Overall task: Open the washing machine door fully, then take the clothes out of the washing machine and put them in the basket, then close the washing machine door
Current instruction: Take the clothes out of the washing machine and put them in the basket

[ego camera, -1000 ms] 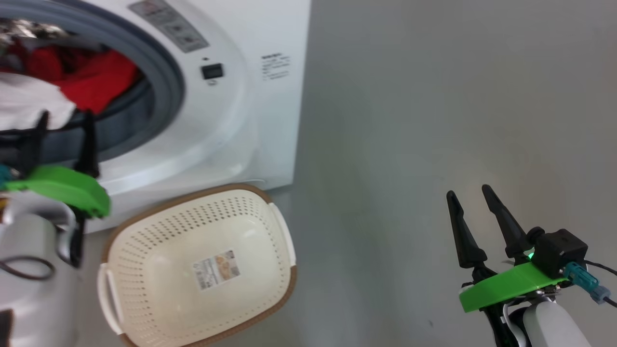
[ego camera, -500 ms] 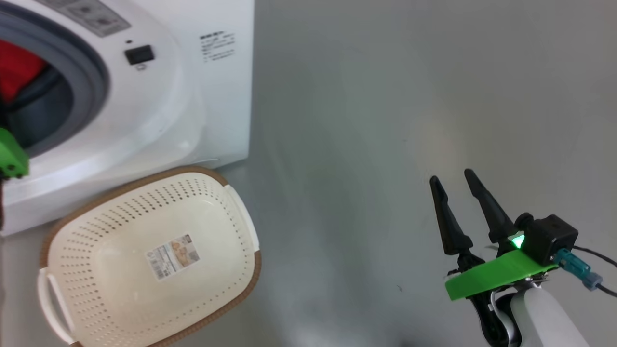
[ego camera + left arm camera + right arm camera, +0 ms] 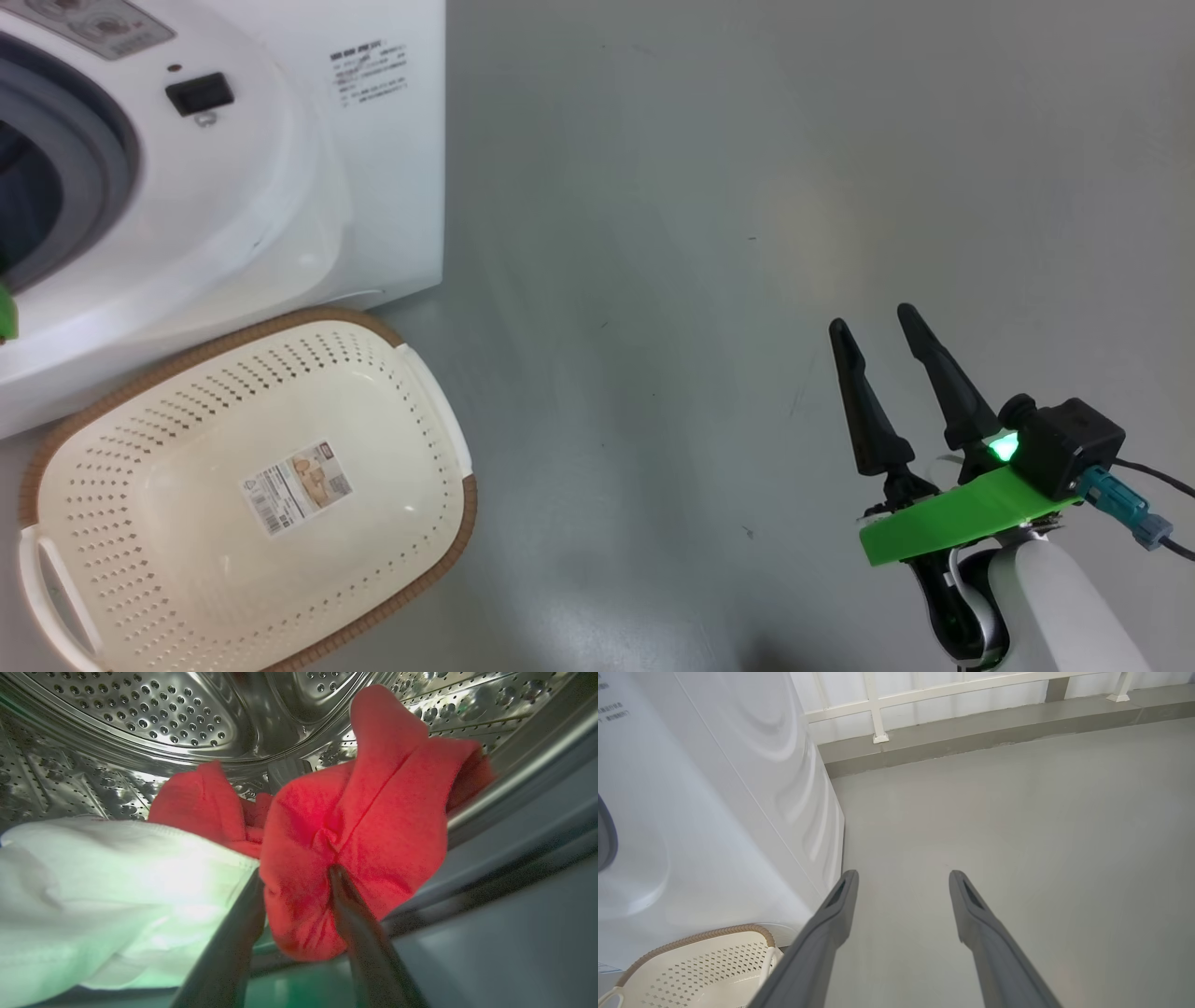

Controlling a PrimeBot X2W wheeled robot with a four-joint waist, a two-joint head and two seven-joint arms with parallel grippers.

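With the drum (image 3: 163,718) open, the left end effector (image 3: 295,877) clamps the red garment (image 3: 373,812) at frame centre, white garment (image 3: 117,872) lower left, both inside the washing machine (image 3: 280,187); basket (image 3: 168,439), lower left, is empty; right end effector (image 3: 870,317) apart, idle; unloading and closing remain.

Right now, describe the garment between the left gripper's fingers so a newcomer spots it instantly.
Look inside the washing machine, into its perforated steel drum. Two garments lie near the drum's opening; the one bunched between the left gripper's fingers is the red garment. Its bright red colour sets it apart from the white garment lying beside it.
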